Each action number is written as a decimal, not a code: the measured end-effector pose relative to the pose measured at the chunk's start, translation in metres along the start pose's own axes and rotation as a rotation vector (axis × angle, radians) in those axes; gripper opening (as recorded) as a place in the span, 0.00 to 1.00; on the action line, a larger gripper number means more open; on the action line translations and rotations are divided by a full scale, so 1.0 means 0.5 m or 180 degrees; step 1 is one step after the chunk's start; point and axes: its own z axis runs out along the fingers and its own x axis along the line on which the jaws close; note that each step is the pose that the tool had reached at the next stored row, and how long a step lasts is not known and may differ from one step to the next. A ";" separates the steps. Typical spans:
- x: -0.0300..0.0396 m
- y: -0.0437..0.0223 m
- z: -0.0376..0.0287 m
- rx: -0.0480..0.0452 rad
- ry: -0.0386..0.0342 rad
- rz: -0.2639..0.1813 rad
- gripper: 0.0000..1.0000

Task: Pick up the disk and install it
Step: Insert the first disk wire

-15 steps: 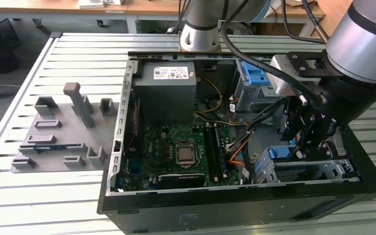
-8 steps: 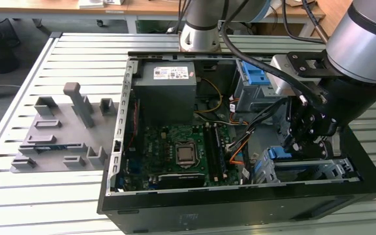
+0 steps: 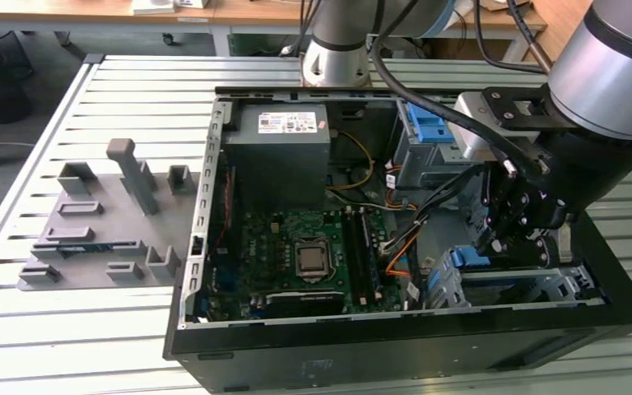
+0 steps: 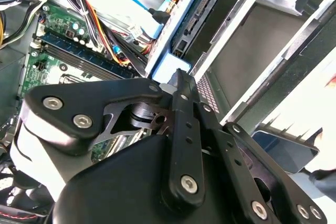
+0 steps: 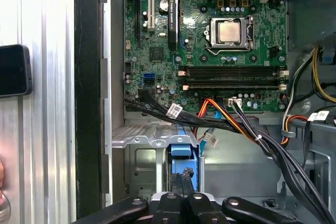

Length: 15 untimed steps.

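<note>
Pincer lowered into the drive cage at the front corner of the open computer case on the worktop. Fingers pressed together over the blue-framed disk, which sits edge-on between the cage rails. Cables run just beside the slot. Motherboard well clear.

Silver-grey arm; black screwed pincer

Exterior view: high, angled down on open computer case. Both wrist views: close, share motherboard.
</note>
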 end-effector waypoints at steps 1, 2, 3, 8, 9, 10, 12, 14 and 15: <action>0.000 0.000 0.000 0.0000 0.0005 0.0000 0.11; 0.000 0.000 0.000 0.0000 0.0006 0.0000 0.11; 0.000 0.000 0.000 0.0000 0.0006 0.0000 0.11; 0.000 0.000 0.000 0.0000 0.0008 0.0000 0.11; 0.000 0.000 0.000 0.0000 0.0007 0.0000 0.11; 0.000 -0.001 0.000 0.0000 0.0008 0.0001 0.11; 0.000 -0.003 0.000 0.0000 0.0008 0.0000 0.11; 0.000 -0.013 0.000 0.0001 0.0008 0.0000 0.11; -0.001 -0.022 0.000 0.0001 0.0007 0.0000 0.11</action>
